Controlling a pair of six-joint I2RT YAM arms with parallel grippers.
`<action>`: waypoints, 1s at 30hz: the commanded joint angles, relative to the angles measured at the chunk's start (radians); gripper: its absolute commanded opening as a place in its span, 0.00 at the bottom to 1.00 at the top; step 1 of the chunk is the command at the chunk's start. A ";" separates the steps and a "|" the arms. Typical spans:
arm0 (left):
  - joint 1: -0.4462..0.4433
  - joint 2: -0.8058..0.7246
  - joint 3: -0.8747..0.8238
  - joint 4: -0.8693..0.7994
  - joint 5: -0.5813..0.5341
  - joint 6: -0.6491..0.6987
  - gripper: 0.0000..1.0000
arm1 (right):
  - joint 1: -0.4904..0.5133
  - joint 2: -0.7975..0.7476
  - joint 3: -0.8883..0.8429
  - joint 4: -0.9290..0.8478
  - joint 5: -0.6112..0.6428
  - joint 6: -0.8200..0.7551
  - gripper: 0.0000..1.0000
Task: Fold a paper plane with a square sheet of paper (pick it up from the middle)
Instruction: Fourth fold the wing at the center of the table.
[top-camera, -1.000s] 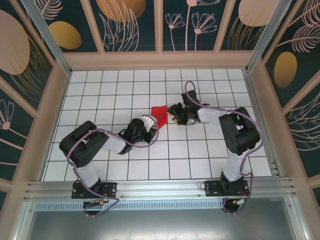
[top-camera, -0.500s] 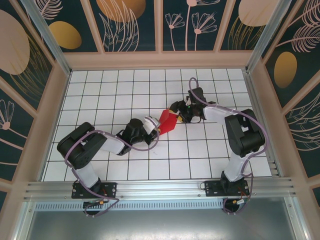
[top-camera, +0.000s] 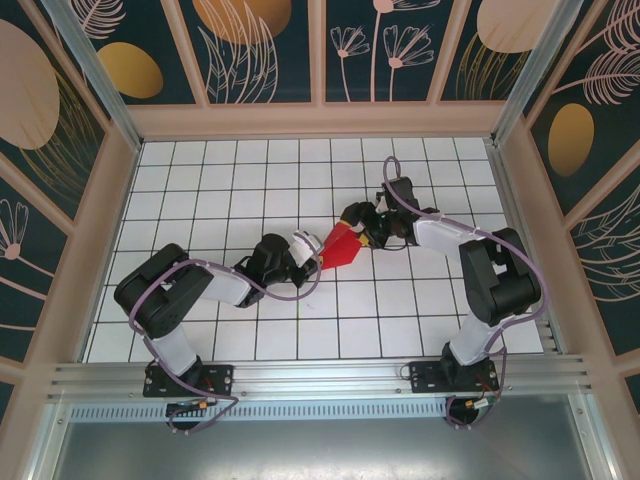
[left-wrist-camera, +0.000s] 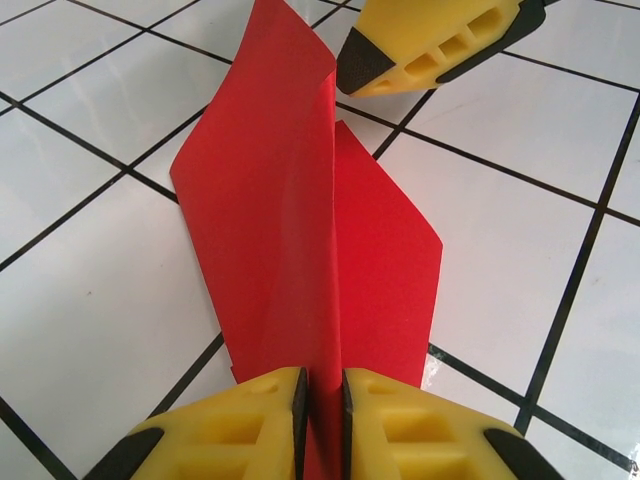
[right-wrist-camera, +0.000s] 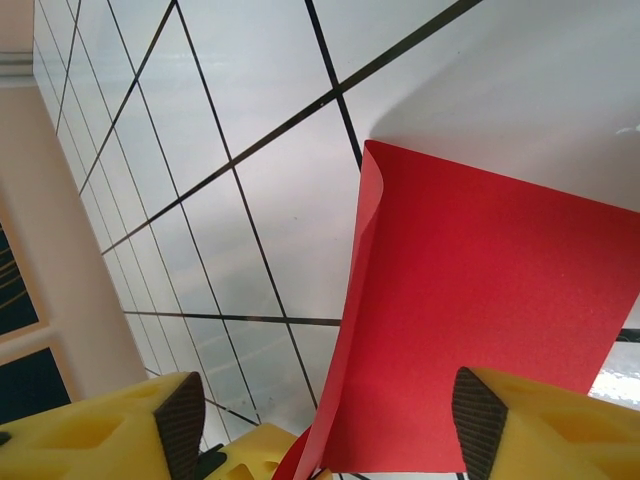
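The square sheet of paper (top-camera: 340, 246), bright red, is folded into a narrow creased wedge that stands on its edge above the white tiles. My left gripper (top-camera: 316, 256) is shut on its centre fold (left-wrist-camera: 322, 300), and the two flaps spread out beyond the yellow fingers (left-wrist-camera: 400, 425). My right gripper (top-camera: 362, 230) is open at the wedge's far end, its pads (right-wrist-camera: 478, 415) wide apart and off the paper (right-wrist-camera: 480, 290). One of the right gripper's fingertips (left-wrist-camera: 365, 62) hangs just past the paper's tip.
The white tiled floor (top-camera: 240, 190) spreads out on all sides inside the walled pen. The beige left wall (right-wrist-camera: 60, 250) is far off. Both arms reach in toward the centre, their bases on the near rail (top-camera: 320, 378).
My right gripper has opened wider and drawn back off the paper. The left gripper has carried the paper a little right, and it now stands up narrower.
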 joint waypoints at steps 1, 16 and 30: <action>-0.004 0.015 0.023 -0.020 0.010 0.025 0.21 | 0.002 0.003 0.005 -0.005 0.000 0.021 0.57; -0.004 0.025 0.038 0.052 0.027 -0.160 0.41 | 0.061 -0.022 -0.023 0.010 0.151 0.202 0.08; -0.004 0.053 -0.018 0.089 -0.117 -0.158 0.44 | 0.062 -0.024 -0.032 0.008 0.138 0.230 0.08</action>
